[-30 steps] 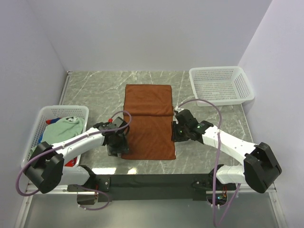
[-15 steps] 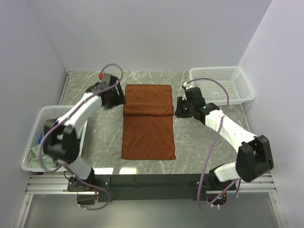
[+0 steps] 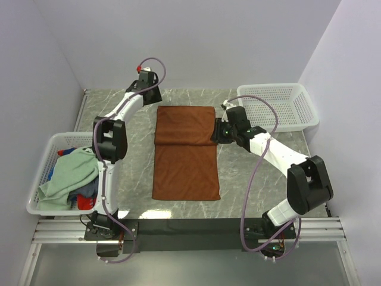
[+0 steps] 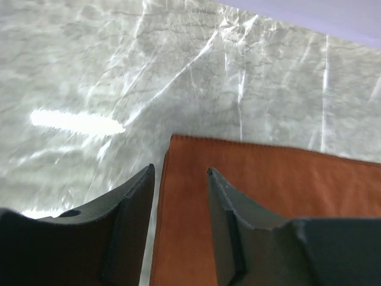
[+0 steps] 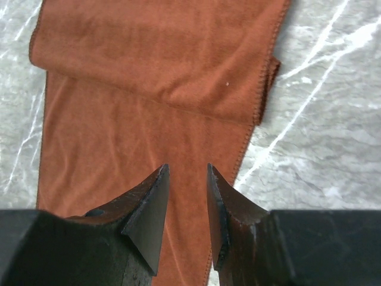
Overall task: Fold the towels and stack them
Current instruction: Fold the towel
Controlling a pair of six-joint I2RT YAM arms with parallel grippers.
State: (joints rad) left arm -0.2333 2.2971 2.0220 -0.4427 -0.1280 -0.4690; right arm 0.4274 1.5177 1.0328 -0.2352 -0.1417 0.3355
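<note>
Far left of the top view, the white mesh basket has a pale mint-green towel heaped in it and spilling over the front. Bits of a blue towel and a red towel poke out underneath.

The left arm is stretched way up toward the upper left of the frame. The left gripper hangs over the far left corner of the rust-brown towel. In its wrist view the fingers are partly apart. The towel's left edge and corner show through the gap, and nothing is pinched between them as far as I can see.

The rust-brown towel lies flat on the grey marble table, dead centre of the frame. Its long side runs top to bottom, and the top part is folded down over the rest, so there's a doubled layer up there.

The right gripper sits at the towel's right edge, right about where the folded layer ends. Its fingers have a narrow gap, with the single layer of towel visible below and between them. It's not gripping anything either.

Upper right, a second white mesh basket sits by the wall, well apart from the towel.
</note>
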